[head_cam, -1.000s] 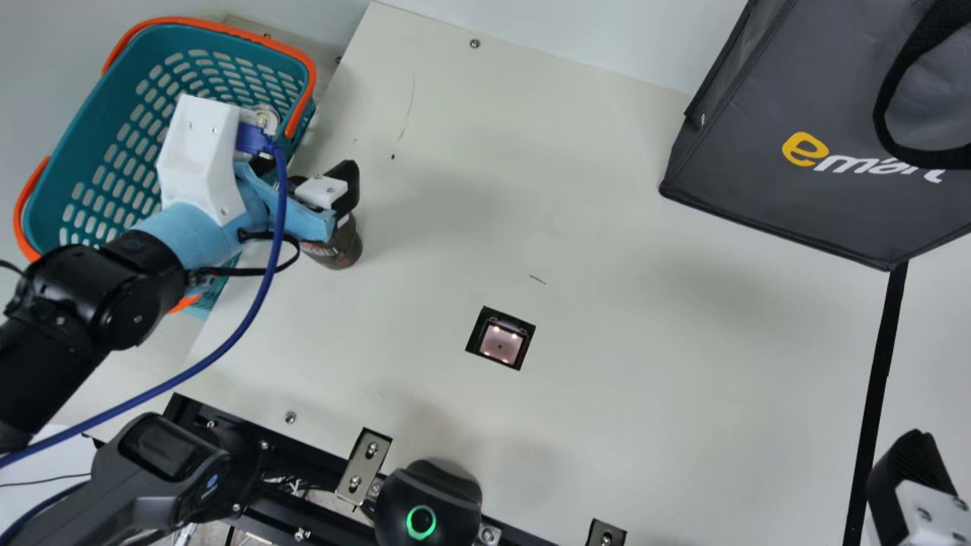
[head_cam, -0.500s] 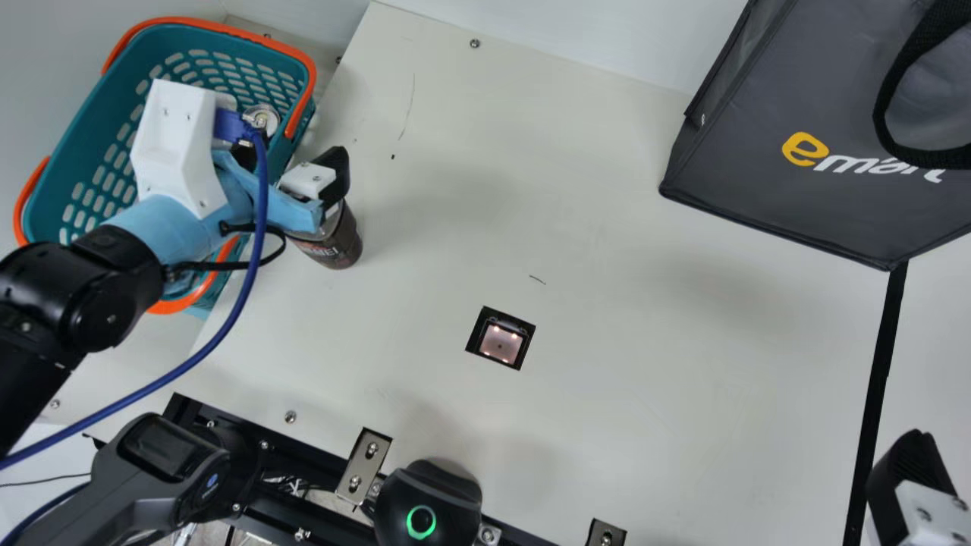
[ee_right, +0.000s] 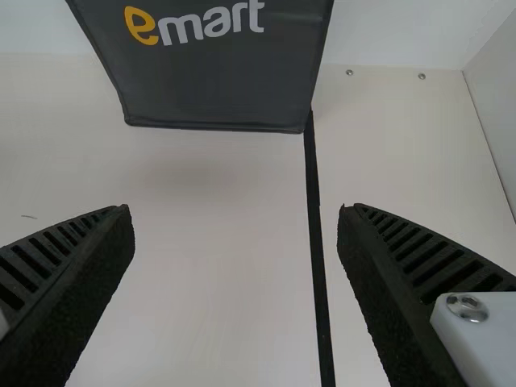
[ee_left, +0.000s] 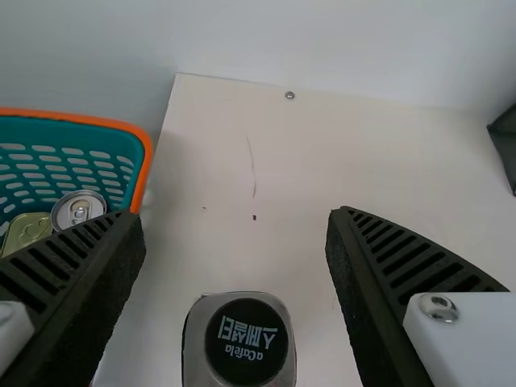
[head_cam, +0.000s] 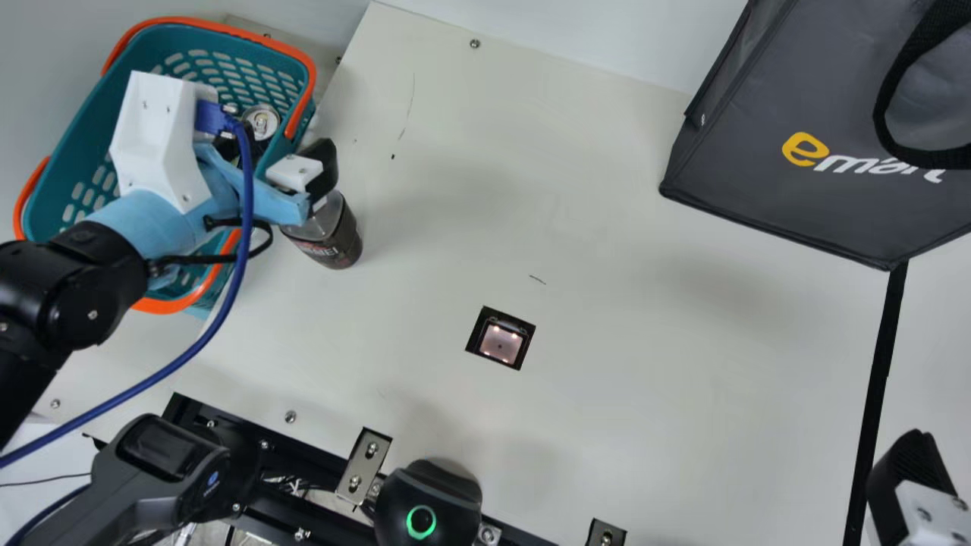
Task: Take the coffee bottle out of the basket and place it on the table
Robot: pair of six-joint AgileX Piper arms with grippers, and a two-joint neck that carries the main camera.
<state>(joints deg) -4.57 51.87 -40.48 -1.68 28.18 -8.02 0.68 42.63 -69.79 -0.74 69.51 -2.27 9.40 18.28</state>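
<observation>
From main view's centre, teal shopping basket (head_cam: 190,39) at 10 o'clock contains ring-pull drink can (head_cam: 262,121). Left claw (head_cam: 284,155), fingers spread, is near upright coffee bottle (head_cam: 331,236), on tabletop (head_cam: 607,341) between 9 and 10 o'clock. White print marks its cap. Lettered dark shopping bag (head_cam: 766,106): 2 o'clock; right claw (head_cam: 906,478), open: 4 o'clock.

cream table (head_cam: 645,364), upright coffee bottle (head_cam: 340,236), dark bag (head_cam: 747,140)

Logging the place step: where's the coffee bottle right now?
Main view, left side: the coffee bottle stands on the table, just right of the basket, close by the open left claw.
</observation>
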